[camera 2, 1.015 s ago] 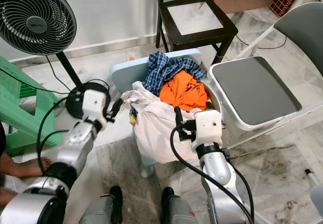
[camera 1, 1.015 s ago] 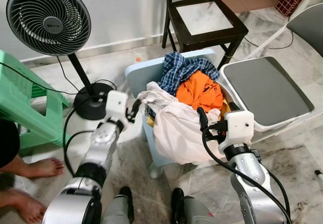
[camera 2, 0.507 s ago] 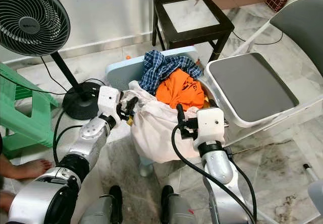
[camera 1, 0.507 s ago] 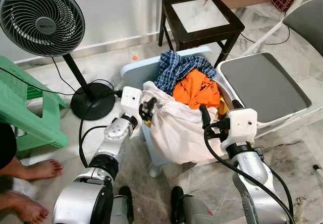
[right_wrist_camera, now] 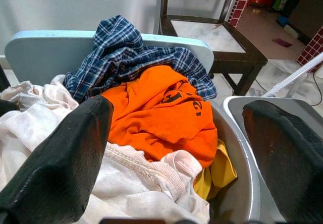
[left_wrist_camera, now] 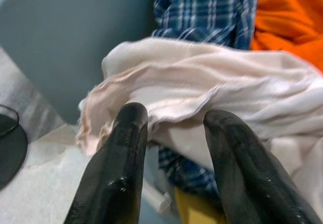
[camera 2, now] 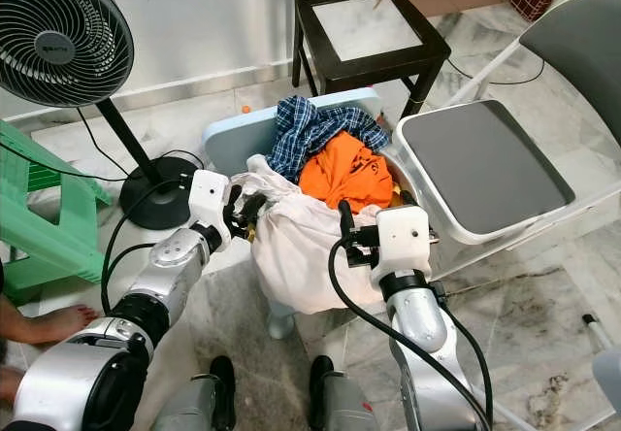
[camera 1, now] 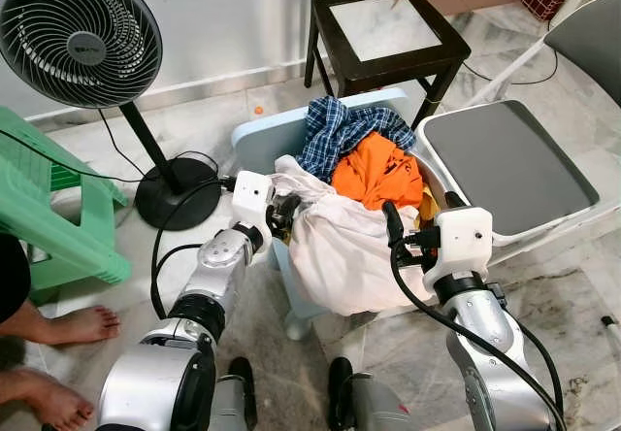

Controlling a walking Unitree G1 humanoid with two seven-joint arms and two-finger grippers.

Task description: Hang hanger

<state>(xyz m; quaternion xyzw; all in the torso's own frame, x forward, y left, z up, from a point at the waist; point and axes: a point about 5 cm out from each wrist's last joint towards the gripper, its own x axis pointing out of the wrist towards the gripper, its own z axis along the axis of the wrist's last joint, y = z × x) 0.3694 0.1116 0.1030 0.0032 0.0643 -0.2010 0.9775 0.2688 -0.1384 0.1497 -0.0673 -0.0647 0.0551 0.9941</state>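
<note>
A: Before the robot, from the head cameras, a laundry basket [camera 1: 441, 219] heaped with clothes; the left gripper [camera 1: 281, 209] is at the cream garment [camera 1: 340, 247], the right gripper [camera 1: 390, 225] at the basket's near rim.

B: Left wrist view?

A: Fingers [left_wrist_camera: 118, 168] parted around the cream cloth's edge, not clamped.

B: Right wrist view?

A: Fingers [right_wrist_camera: 60, 168] spread wide over the orange shirt [right_wrist_camera: 156, 113] and plaid shirt [right_wrist_camera: 126, 57]. I can't spot a hanger; I'd say it's searching, so next lift the cloth aside.

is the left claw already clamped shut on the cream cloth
No, the left claw is open at the edge of the cream cloth, its two black fingers apart with a gap between them.
</note>
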